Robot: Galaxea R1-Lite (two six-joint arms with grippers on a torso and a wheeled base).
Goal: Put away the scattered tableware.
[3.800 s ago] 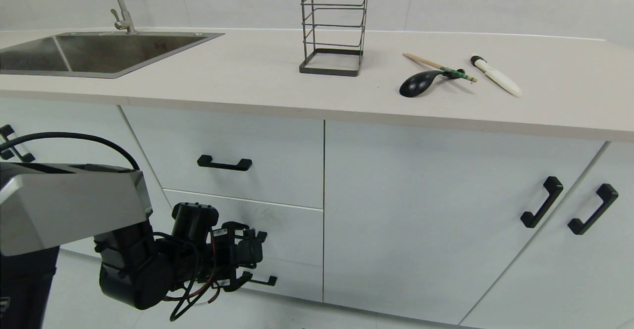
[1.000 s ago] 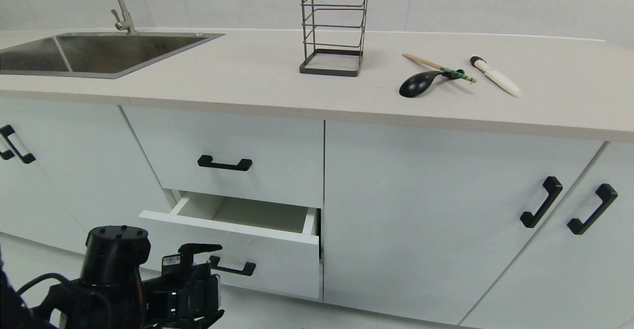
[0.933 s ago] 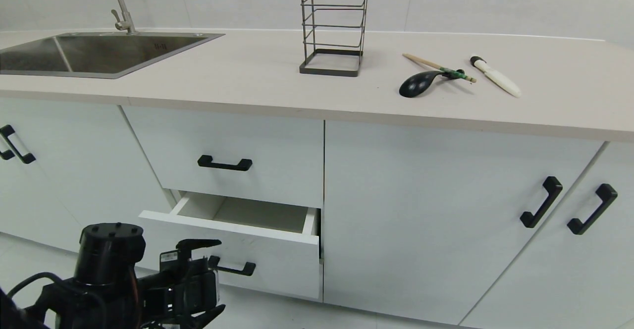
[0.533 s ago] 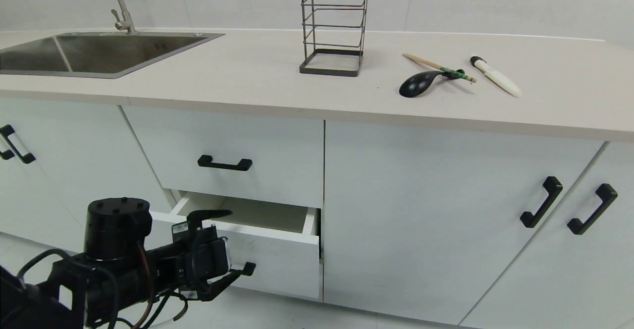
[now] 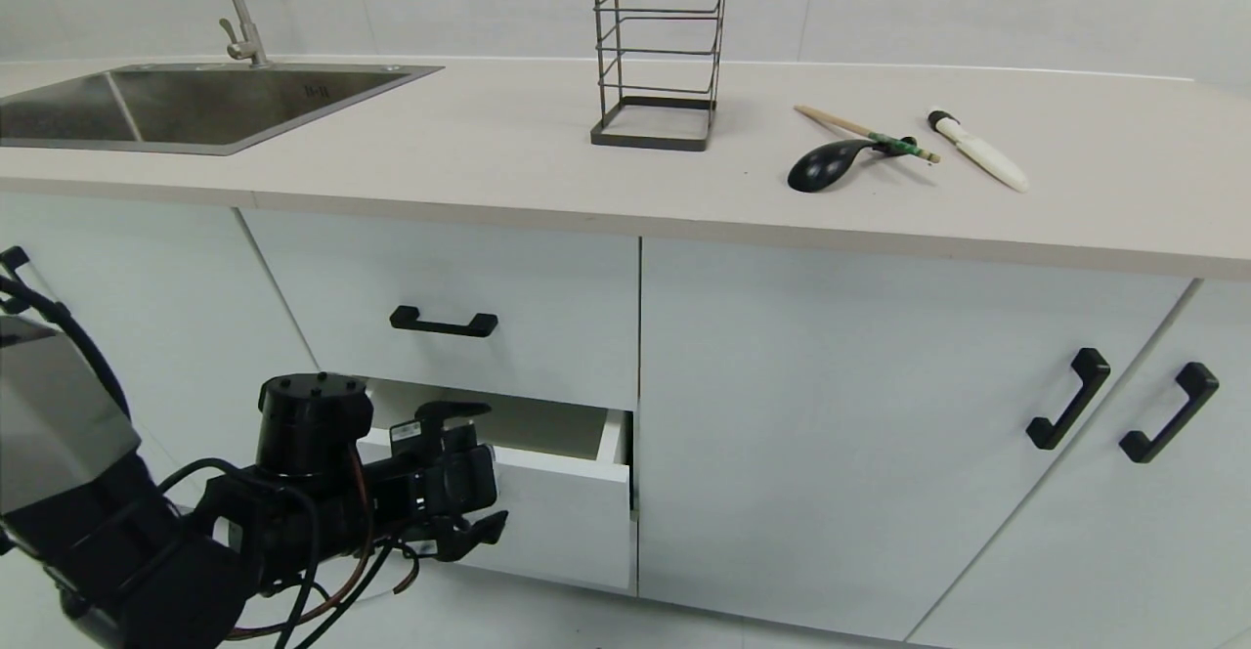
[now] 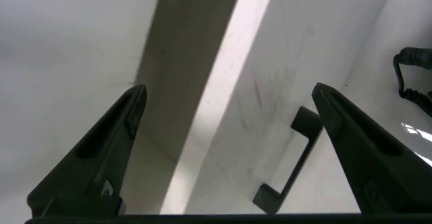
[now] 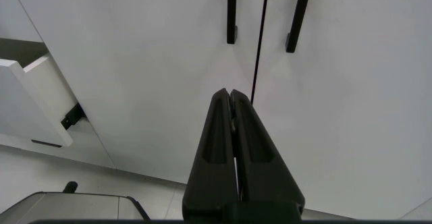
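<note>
White lower drawer stands only partly out, and the left gripper hangs before its front, fingers wide apart and holding nothing. The black handle shows between them, close to one finger. I think the opening should be wider: take the handle at its middle and pull straight, without twist. The spoon, chopsticks and white knife lie on the desk, well apart from the drawer. The right gripper has its fingers pressed together, empty.
</note>
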